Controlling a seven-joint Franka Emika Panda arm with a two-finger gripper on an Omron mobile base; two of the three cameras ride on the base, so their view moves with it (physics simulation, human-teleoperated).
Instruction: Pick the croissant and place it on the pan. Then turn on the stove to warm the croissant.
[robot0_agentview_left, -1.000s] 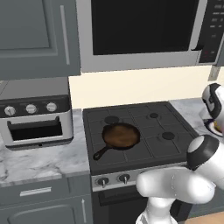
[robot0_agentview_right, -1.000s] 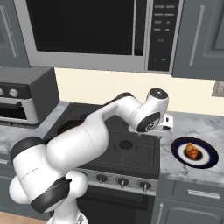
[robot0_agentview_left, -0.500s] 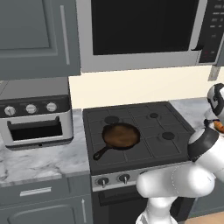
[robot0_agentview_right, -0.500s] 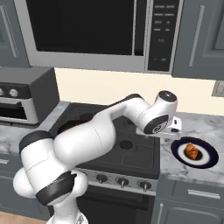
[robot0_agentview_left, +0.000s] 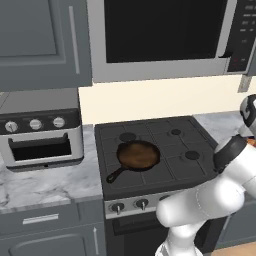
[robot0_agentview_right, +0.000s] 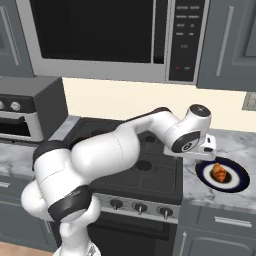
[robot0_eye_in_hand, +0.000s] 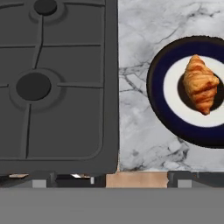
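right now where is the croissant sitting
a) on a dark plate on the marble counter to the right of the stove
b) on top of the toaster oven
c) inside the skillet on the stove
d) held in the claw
a: the croissant lies on the dark plate on the marble counter beside the stove, while the skillet is empty.

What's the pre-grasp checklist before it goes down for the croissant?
1. Croissant located, lying on the plate, nothing on top of it: ok.
2. Gripper open and empty: ok.
3. Gripper centred over the croissant: not ok; in the hand view it sits far off to the right.
4. Pan empty and sitting on the stove: ok.
5. Counter between stove and plate free of obstacles: ok.
6. Stove knobs off: cannot tell.
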